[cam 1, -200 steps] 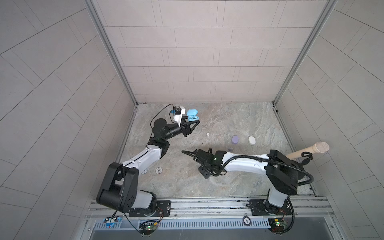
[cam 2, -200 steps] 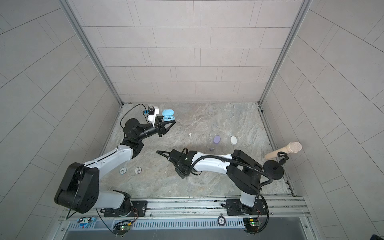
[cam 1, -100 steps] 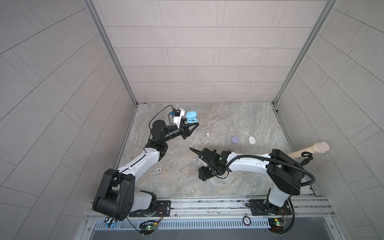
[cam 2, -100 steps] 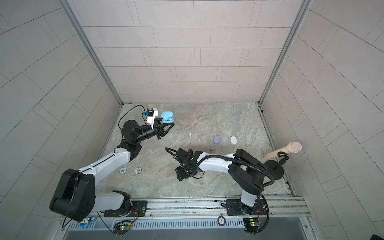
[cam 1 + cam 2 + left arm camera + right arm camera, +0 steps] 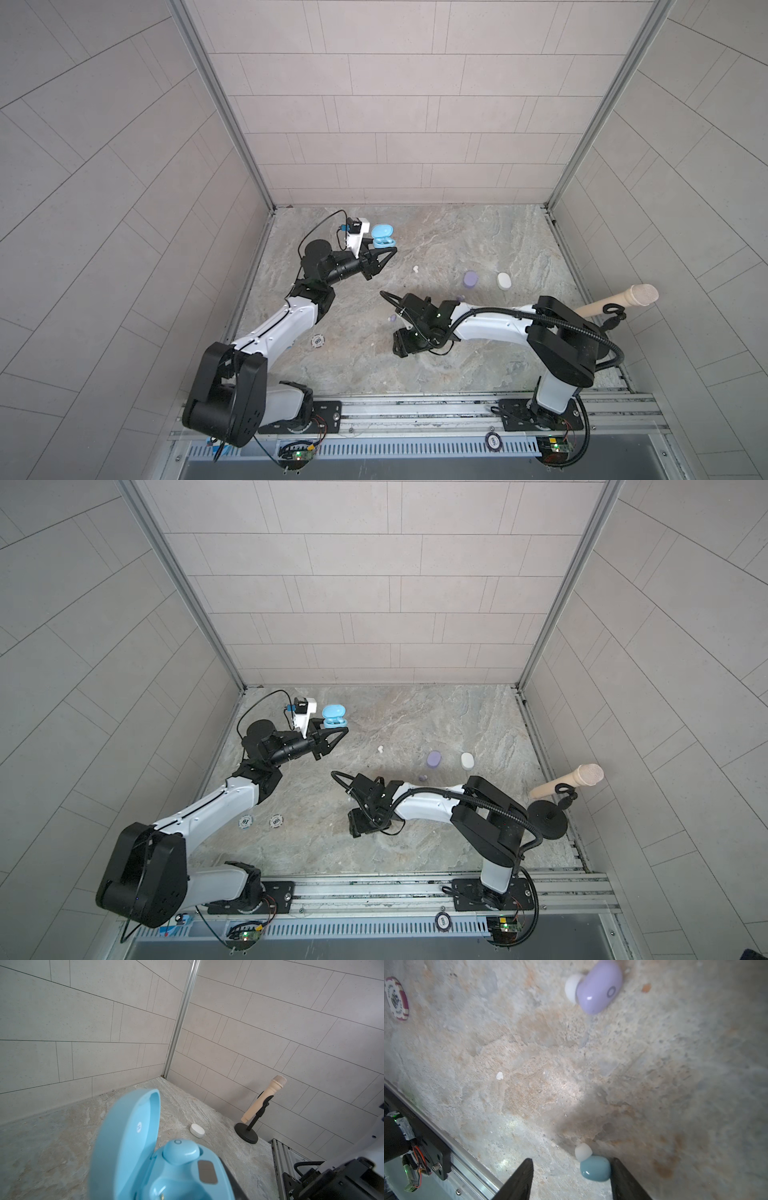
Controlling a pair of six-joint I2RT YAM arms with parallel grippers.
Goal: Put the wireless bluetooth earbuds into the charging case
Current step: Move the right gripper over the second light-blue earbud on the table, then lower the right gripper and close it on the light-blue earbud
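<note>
Blue set half complete: the seated blue earbud (image 5: 180, 1151) sits in the open blue case (image 5: 128, 1147), clamped by your left gripper (image 5: 388, 252). Your right gripper (image 5: 572, 1160), jaws apart, straddles the loose blue earbud (image 5: 595, 1168) on the table (image 5: 529, 1064); the lilac earbud (image 5: 599, 987) lies loose.

The open case (image 5: 382, 239) sits in the left hand (image 5: 390, 250) near the far left corner of the bench (image 5: 478, 232), with a seated earbud (image 5: 180, 1151) in it. A closed case (image 5: 470, 279) lies right of the middle. A second closed case (image 5: 503, 281) lies just beside it toward the right edge, where the microphone stand (image 5: 548, 818) stands. A loose earbud (image 5: 595, 1168) lies on the bench between the fingers of the right hand (image 5: 572, 1160), and a second loose earbud (image 5: 598, 987) lies beyond it. A chip (image 5: 245, 821) and a second chip (image 5: 276, 821) lie side by side toward the front left.
</note>
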